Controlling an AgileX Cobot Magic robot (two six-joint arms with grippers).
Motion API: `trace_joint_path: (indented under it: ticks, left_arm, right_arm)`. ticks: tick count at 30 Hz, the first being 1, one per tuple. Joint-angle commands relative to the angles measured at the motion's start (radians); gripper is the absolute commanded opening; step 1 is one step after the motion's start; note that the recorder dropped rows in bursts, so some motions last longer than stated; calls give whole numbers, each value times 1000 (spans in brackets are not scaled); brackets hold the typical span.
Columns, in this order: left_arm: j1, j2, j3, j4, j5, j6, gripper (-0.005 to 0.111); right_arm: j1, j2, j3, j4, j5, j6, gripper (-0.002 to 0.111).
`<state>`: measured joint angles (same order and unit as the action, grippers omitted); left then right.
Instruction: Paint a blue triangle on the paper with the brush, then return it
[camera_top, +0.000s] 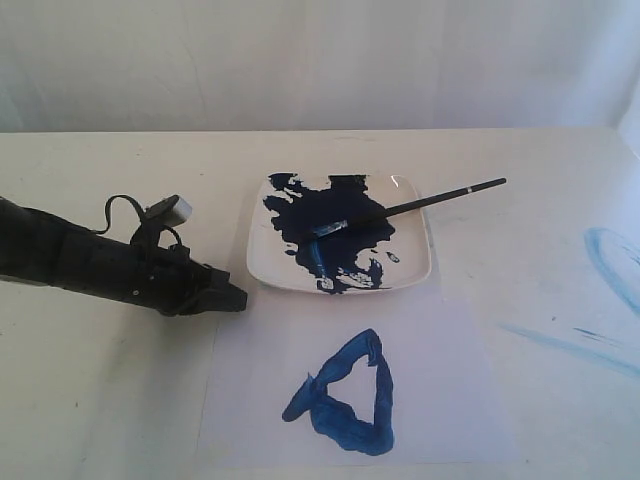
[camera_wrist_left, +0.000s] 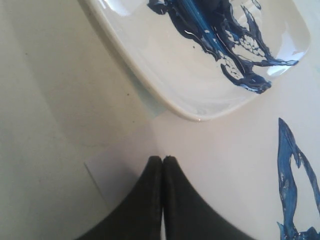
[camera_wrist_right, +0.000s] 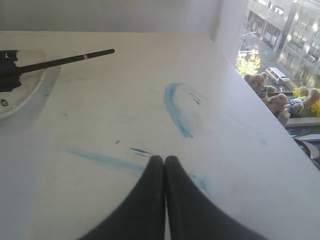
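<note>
Exterior view is showing me the matte cream table (camera_top: 100, 390) carrying the thin whitish paper (camera_top: 440, 380). The glossy square plate (camera_top: 268, 256), smeared navy, is sitting at the paper's far edge. The blue triangle (camera_top: 345, 427), thick and blobby, is lying on the paper. The brush (camera_top: 420, 204) is resting across the plate, bristles blending into paint, black handle overhanging the rim. The left gripper (camera_wrist_left: 163, 159) and the right gripper (camera_wrist_right: 165, 159) are both pinched together, gripping nothing.

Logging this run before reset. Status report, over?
Left end effector shut, empty, near plate. Right end effector shut, empty. Brush resting on plate; blue triangle painted on paper. No obstruction seen.
</note>
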<state>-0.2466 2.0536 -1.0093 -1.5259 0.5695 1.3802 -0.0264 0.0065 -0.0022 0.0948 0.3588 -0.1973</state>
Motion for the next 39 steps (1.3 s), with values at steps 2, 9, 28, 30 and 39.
trace_joint_path:
  ticks: [2,9,28,30,39]
  left_arm:
    - [-6,17,6,2,-2,-11,0]
    - [-6,17,6,2,-2,-11,0]
    - [-6,17,6,2,-2,-11,0]
    - [-6,17,6,2,-2,-11,0]
    - [-6,17,6,2,-2,-11,0]
  right_arm:
    - [58,-7,2,5,-3,-5,0]
    - [147,-7,2,5,-3,-5,0]
    - [189,-7,2,5,-8,45,0]
    - [189,-7,2,5,-8,45,0]
    - [189,-7,2,5,-8,45,0]
